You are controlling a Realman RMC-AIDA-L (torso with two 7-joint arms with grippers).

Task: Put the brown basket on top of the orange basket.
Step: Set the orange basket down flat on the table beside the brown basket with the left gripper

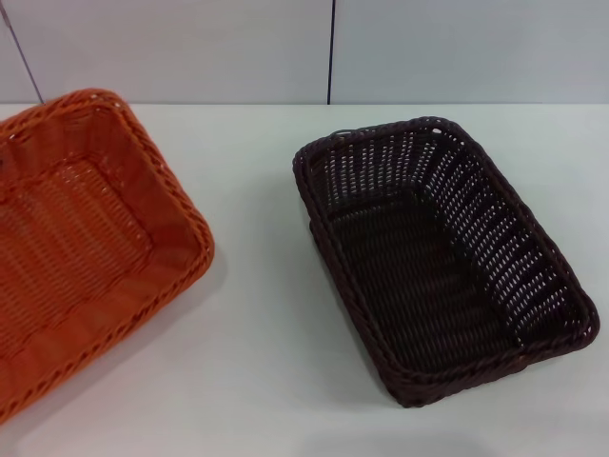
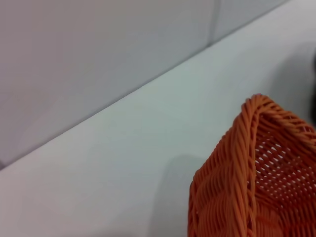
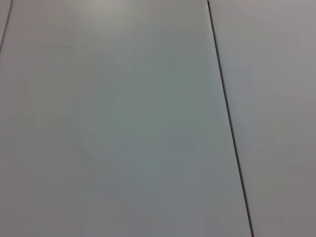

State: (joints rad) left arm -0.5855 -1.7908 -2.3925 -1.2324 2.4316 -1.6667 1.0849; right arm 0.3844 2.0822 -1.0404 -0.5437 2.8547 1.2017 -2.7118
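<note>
The brown basket [image 1: 442,252] sits empty on the white table, right of centre in the head view, its long side running away at a slant. The orange basket [image 1: 81,238] sits empty at the left edge of the head view, partly cut off. A gap of bare table lies between them. One corner of the orange basket shows close up in the left wrist view [image 2: 256,182]. Neither gripper shows in any view. The right wrist view shows only a pale wall panel with a dark seam.
The white table [image 1: 257,381] reaches back to a pale panelled wall [image 1: 190,48] with dark vertical seams. In the left wrist view the table's far edge [image 2: 148,86] meets the wall.
</note>
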